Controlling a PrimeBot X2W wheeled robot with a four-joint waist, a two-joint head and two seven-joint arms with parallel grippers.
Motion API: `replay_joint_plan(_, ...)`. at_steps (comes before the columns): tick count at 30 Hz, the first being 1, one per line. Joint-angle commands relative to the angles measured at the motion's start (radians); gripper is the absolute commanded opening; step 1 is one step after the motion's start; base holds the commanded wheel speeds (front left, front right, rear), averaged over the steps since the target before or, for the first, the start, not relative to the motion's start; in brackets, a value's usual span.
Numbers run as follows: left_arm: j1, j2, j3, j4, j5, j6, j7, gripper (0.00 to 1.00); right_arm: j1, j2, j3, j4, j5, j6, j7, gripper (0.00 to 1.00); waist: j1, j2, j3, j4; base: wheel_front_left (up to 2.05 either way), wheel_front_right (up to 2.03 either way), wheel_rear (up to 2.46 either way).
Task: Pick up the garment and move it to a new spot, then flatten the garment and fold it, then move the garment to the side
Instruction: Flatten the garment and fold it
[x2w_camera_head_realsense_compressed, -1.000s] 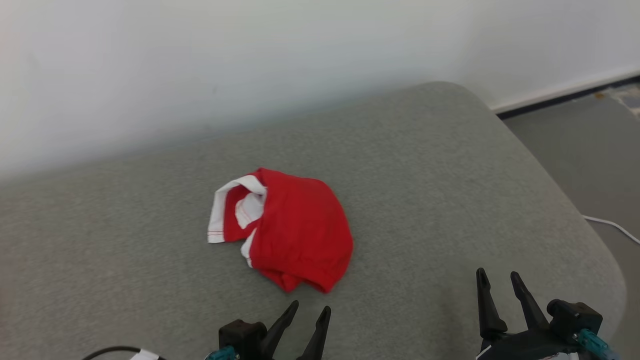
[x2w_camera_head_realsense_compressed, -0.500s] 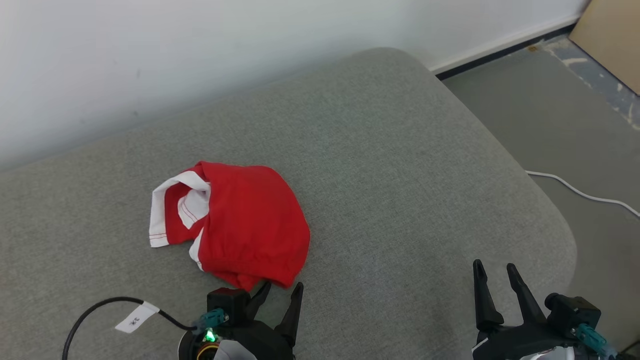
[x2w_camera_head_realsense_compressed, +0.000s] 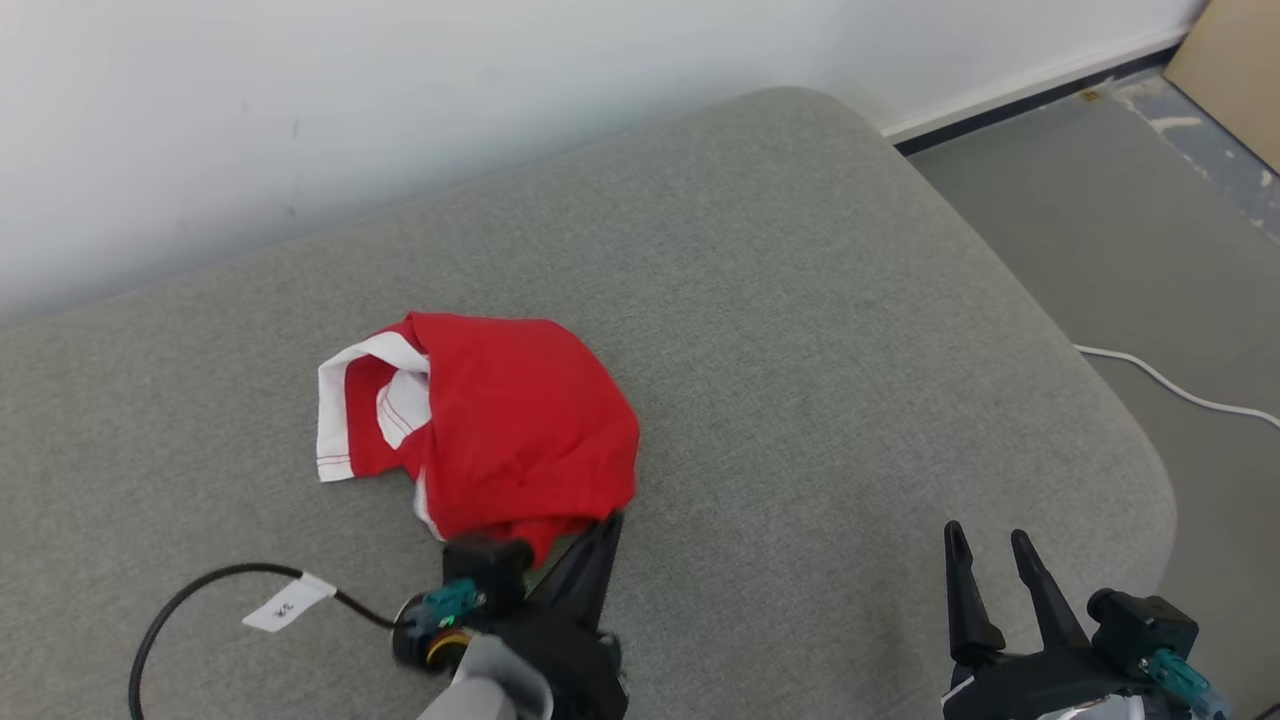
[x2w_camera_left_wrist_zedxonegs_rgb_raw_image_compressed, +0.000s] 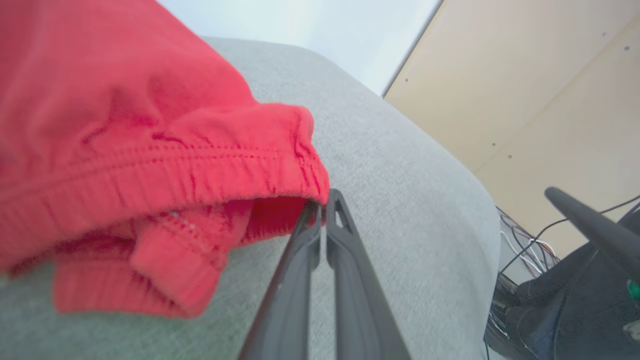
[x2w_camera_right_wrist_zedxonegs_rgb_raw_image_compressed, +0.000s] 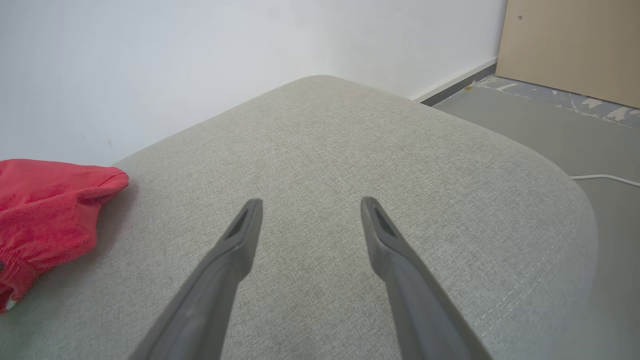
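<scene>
The left claw (x2w_camera_left_wrist_zedxonegs_rgb_raw_image_compressed: 324, 204) pinches the hem of the red garment (x2w_camera_head_realsense_compressed: 500, 430) on the grey cushion (x2w_camera_head_realsense_compressed: 800, 300). The right claw (x2w_camera_right_wrist_zedxonegs_rgb_raw_image_compressed: 310, 206) hangs open.

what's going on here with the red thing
The robot is starting to pick up a crumpled red and white garment from a grey cushion. Its left end effector is at the garment's near hem with its fingers closed, apparently pinching the fabric. The right end effector is open above bare cushion off to the right.
</scene>
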Motion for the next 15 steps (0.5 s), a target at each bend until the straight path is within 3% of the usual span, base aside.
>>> replay_joint_plan(1, -0.026, -0.006, -0.007, -0.033, -0.004, -0.008, -0.010, 0.00, -0.008, -0.001, -0.003, 0.004, 0.000, -0.002, -0.008, 1.00, 0.0000, -0.0001, -0.009, 0.016, 0.00, 0.00, 0.00)
replay_joint_plan(11, -0.199, -0.010, -0.026, -0.489, -0.080, -0.024, -0.007, 0.00, -0.007, -0.001, 0.002, 0.017, 0.001, -0.002, -0.006, 1.00, 0.0000, -0.0001, -0.046, 0.069, 0.00, 0.00, 0.00)
replay_joint_plan(15, -0.237, -0.009, 0.000, -0.651, -0.127, -0.008, 0.022, 0.00, 0.001, -0.001, 0.004, 0.027, 0.006, -0.002, -0.009, 1.00, 0.0000, -0.0001, -0.066, 0.079, 0.00, 0.00, 0.00)
